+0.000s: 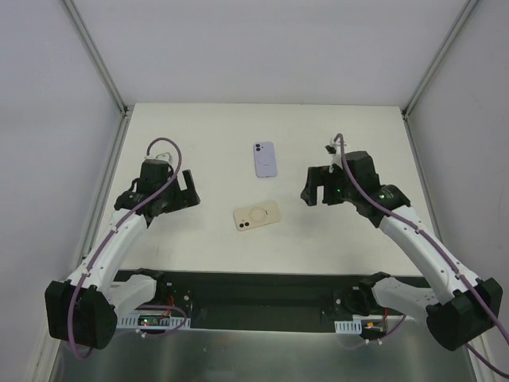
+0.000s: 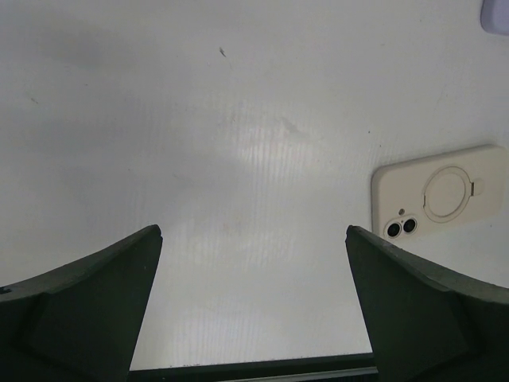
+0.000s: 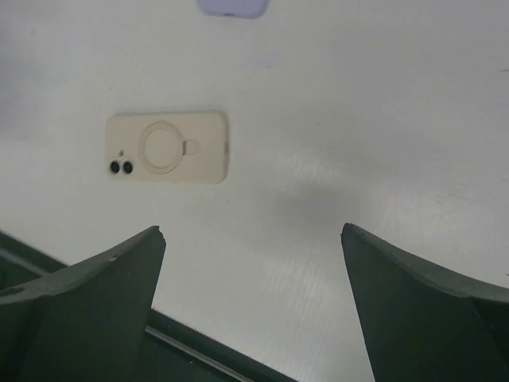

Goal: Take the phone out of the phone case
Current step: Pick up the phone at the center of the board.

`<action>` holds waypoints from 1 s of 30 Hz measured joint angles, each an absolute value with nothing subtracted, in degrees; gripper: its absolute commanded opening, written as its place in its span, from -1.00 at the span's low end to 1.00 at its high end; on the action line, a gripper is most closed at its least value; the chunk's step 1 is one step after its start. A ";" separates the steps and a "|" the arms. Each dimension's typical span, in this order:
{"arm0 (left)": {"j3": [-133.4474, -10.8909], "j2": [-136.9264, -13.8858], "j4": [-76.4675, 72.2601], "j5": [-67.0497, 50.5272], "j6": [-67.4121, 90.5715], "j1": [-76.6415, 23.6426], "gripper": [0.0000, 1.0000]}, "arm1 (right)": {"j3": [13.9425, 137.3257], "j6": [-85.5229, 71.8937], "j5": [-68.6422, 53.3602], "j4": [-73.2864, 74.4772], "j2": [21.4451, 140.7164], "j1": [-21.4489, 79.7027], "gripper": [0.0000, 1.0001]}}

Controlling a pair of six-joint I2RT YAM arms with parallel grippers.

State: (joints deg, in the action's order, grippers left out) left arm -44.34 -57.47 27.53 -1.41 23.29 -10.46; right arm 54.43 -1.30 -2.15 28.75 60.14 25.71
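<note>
Left gripper (image 1: 189,191) and right gripper (image 1: 313,186) gape wide, empty, flanking the case (image 1: 257,215); purple phone (image 1: 265,159) lies beyond.

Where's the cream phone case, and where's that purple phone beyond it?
cream phone case (image 1: 257,215): top view, on the round ring on its back.
purple phone (image 1: 265,161): top view, on the middle of its back.

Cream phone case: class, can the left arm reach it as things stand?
Probably yes: the cream phone case lies flat, nothing stands between it and the open left gripper beside it.
</note>
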 measured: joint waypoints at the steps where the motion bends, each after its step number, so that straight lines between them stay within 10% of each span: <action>1: -44.38 -58.08 27.59 -1.91 23.42 -10.68 0.98 | 54.63 -0.23 -4.60 27.86 60.93 26.87 0.92; 17: -45.06 -57.87 30.48 -7.62 27.94 -13.67 0.98 | 69.54 17.67 -5.26 27.42 90.48 51.44 0.92; 30: -51.29 -57.47 33.32 -16.05 28.86 -6.66 0.98 | 75.83 46.26 -8.36 31.05 101.89 51.66 0.92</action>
